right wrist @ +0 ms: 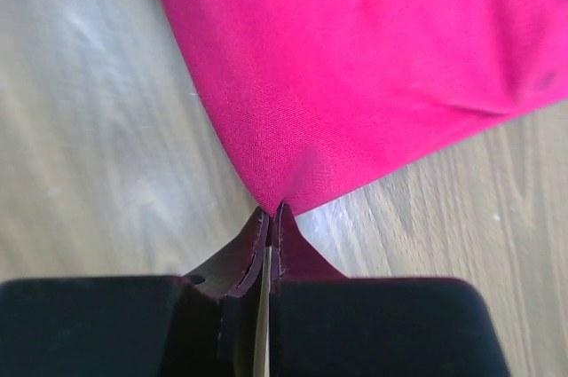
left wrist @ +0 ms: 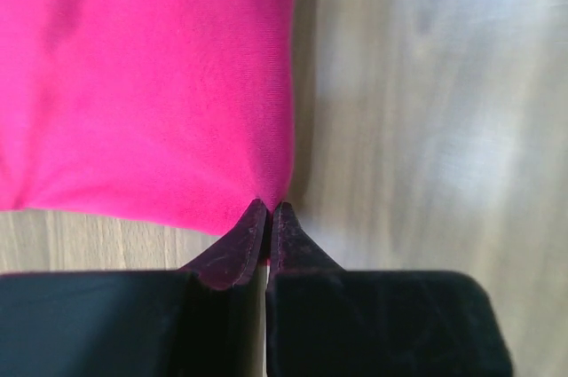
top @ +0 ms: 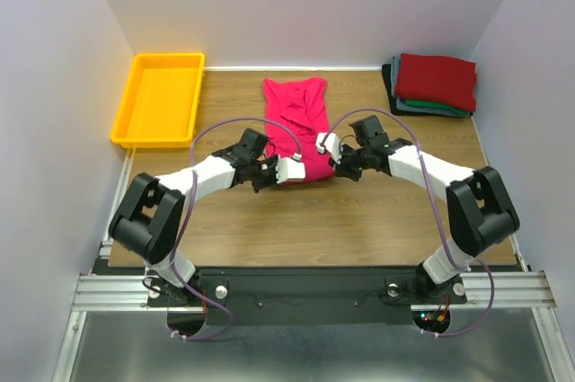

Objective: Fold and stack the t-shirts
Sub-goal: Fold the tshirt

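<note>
In the top view the near hem of the crimson t-shirt (top: 296, 117) lies under the two wrists (top: 289, 171), so its corners cannot be seen there. Both wrist views cut the shirt off at their upper edges. The bit of cloth nipped inside the left tool (left wrist: 269, 217) and the right tool (right wrist: 271, 222) is hidden. The surface (left wrist: 426, 129) beside the left tool is blurred. Beneath the dark red t-shirt (top: 436, 76), the teal-green t-shirt (top: 433, 109) and dark grey t-shirt (top: 389, 78) show only slim edges.
</note>
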`<move>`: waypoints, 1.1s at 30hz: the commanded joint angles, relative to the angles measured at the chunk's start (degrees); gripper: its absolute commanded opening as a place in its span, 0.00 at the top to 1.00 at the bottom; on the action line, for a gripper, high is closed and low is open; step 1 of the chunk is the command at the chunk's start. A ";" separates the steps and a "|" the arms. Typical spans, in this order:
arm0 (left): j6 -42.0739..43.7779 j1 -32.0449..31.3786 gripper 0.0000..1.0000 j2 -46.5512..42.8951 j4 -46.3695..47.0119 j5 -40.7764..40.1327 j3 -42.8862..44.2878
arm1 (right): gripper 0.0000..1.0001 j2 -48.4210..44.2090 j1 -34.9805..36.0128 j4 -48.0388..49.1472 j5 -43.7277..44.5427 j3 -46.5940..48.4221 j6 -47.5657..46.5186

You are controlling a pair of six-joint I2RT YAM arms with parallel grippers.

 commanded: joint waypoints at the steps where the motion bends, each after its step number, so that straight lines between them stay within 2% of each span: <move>1: 0.24 -1.56 1.00 -7.62 -7.41 5.19 0.24 | 0.99 -7.07 0.63 -4.41 -4.16 -0.45 3.13; 13: 0.59 -11.49 1.00 -25.72 -24.28 12.05 -1.17 | 0.99 -27.65 2.30 -23.21 -10.85 -1.07 4.54; 17: 2.61 -15.00 1.00 -30.30 -30.69 15.91 0.59 | 0.99 -33.19 3.27 -31.29 -14.18 1.30 3.48; 19: 2.17 -15.71 1.00 -31.80 -32.98 18.11 2.69 | 0.99 -34.86 3.27 -31.49 -13.32 3.06 5.41; 22: -1.76 -15.54 1.00 -30.23 -35.71 19.61 8.38 | 0.99 -33.30 3.27 -31.66 -12.52 6.82 9.63; 25: -2.05 -13.61 1.00 -27.50 -38.09 19.00 11.66 | 0.99 -28.91 3.27 -30.88 -10.86 9.29 10.34; 29: 0.67 -4.66 1.00 -22.41 -36.08 18.56 12.80 | 0.99 -22.14 1.26 -28.94 -10.93 10.35 5.96; 33: 1.30 2.03 1.00 -10.75 -31.95 17.77 16.06 | 0.99 -10.74 -3.05 -24.13 -12.17 12.28 1.65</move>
